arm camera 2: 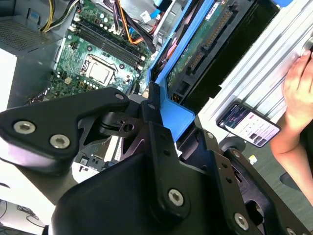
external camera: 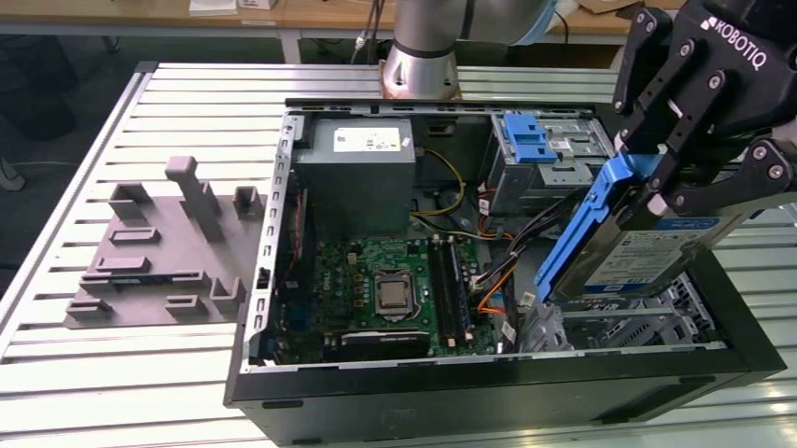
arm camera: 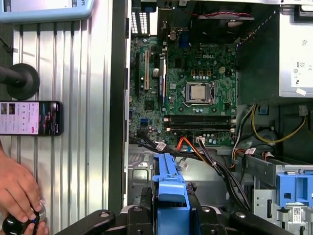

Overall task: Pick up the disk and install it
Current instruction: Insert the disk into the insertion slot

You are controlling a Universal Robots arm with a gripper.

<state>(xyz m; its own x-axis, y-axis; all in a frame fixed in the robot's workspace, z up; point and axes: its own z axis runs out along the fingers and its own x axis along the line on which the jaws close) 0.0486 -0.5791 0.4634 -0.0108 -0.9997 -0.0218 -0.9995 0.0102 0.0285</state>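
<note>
The disk [external camera: 641,257] is a silver drive with a white-and-blue label in a blue carrier. It hangs tilted over the open computer case [external camera: 268,280], at the exterior view's right. My black gripper [external camera: 644,173] is shut on the carrier's blue end tab from above. The second wrist view has the blue tab [arm camera 2: 174,115] pinched between the fingers [arm camera 2: 151,110], with the disk's green circuit side [arm camera 2: 203,46] beyond. In the first wrist view the carrier [arm camera: 170,188] points down toward an open bay beside the motherboard [arm camera: 195,93].
Inside the case are a grey power supply [external camera: 361,154], a metal drive cage with a blue latch [external camera: 529,140] and loose cables [arm camera: 215,161]. A grey fixture [external camera: 162,243] lies on the slatted table. A person's hand [arm camera: 17,188] and a phone [arm camera: 29,117] are beside the case.
</note>
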